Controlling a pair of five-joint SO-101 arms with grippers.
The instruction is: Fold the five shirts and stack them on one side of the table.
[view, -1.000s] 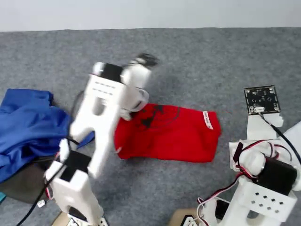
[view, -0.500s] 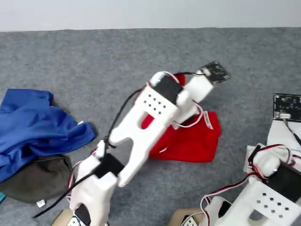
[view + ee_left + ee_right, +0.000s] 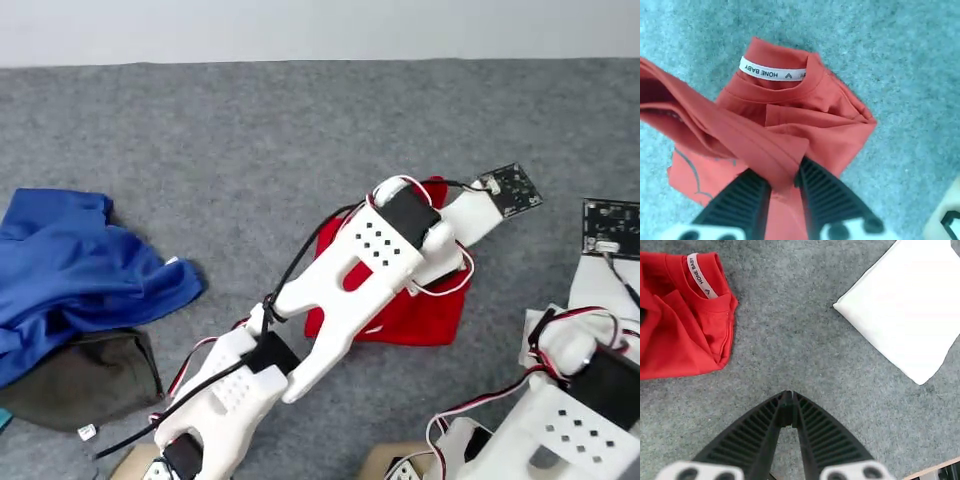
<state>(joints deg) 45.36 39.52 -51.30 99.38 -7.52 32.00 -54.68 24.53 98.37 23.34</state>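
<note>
Four garments lie about the grey felt-covered table (image 3: 300, 130): a crumpled blue shirt (image 3: 70, 265) at its left edge, a red cotton shirt (image 3: 425, 315) near the middle, a dark olive shirt (image 3: 80, 380) tucked under the blue, and a folded white cloth (image 3: 905, 305) apart from the red. The left gripper (image 3: 782, 175) is clamped on a lifted fold of the red shirt; the right gripper (image 3: 786, 397) hangs closed, holding nothing. That red cloth looks light and limp, likely to sag, so a hem or corner seems the hold.
</note>
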